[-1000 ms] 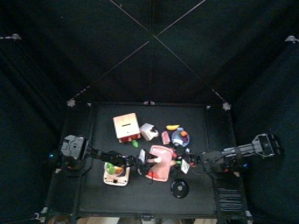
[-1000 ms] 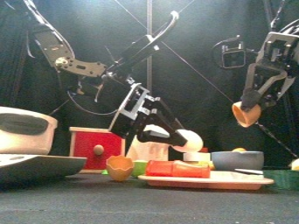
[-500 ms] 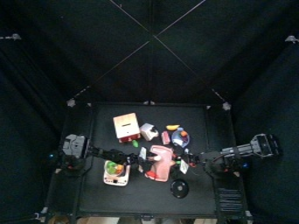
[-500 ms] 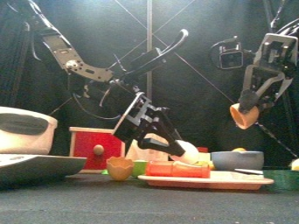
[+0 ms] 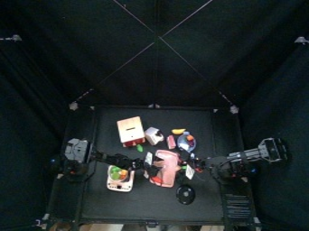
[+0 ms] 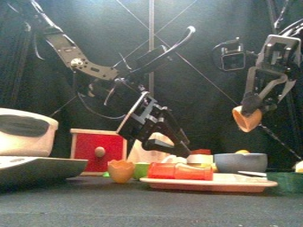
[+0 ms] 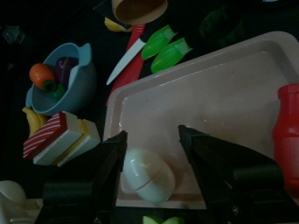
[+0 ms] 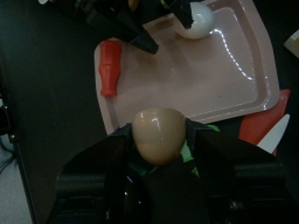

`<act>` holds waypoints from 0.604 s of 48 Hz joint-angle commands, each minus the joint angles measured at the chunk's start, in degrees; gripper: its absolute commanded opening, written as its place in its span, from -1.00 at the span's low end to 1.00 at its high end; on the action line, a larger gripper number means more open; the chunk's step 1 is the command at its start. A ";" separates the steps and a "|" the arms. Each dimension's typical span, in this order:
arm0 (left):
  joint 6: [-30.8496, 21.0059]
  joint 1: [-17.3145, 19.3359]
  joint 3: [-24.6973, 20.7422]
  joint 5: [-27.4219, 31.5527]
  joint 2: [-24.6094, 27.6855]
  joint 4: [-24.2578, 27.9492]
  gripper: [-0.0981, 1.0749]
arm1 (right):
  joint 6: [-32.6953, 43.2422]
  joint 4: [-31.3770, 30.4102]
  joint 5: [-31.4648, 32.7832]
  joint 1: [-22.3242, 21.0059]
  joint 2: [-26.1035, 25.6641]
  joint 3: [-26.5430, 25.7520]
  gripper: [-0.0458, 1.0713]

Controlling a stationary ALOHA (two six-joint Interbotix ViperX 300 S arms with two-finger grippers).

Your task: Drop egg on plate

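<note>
- Black curtains pen in a small crowded table [image 5: 130,200]
- Pink plate [image 7: 222,96] lies near the front, with a red bottle [image 8: 108,66] on it
- Left gripper [image 7: 149,150] hangs low over the plate, jaws wide apart either side of a white egg [image 7: 147,172]; the egg seems to rest on the plate, gripped by nothing
- Right gripper [image 8: 160,147] hovers high at the right, jaws closed on a tan egg [image 8: 158,134]
- To finish well, I judge the left arm should rise straight, jaws kept wide, so the white egg is not nudged
- Tan egg, if it goes next, needs lowering near the plate's bare middle before release, away from the bottle
</note>
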 commanded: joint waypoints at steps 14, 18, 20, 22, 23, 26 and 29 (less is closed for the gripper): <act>-0.09 0.18 -1.32 -2.11 -1.93 -0.53 0.64 | -0.09 -0.09 -0.18 0.09 0.18 -1.32 -0.06; -0.18 0.18 -1.23 -2.90 -2.20 -1.93 0.64 | -0.18 -0.09 -0.26 -0.09 0.18 -1.41 -0.06; -0.18 0.18 -1.23 -3.34 -2.46 -2.99 0.64 | -0.18 -0.09 -0.18 -0.18 0.18 -1.32 -0.06; -0.44 0.18 -0.97 -3.96 -2.81 -4.13 0.64 | -0.18 -0.09 -0.18 -0.18 0.18 -1.41 -0.06; -0.62 0.18 -0.97 -4.31 -3.08 -4.83 0.64 | -0.18 -0.09 -0.26 -0.18 0.18 -1.41 -0.06; -1.41 0.18 -0.88 -5.80 -4.13 -7.03 0.63 | -0.18 -0.09 -0.26 -0.26 0.18 -1.49 -0.06; -2.90 0.18 -0.35 -7.82 -5.45 -10.20 0.63 | -0.18 -0.09 -0.26 -0.26 0.18 -1.76 -0.06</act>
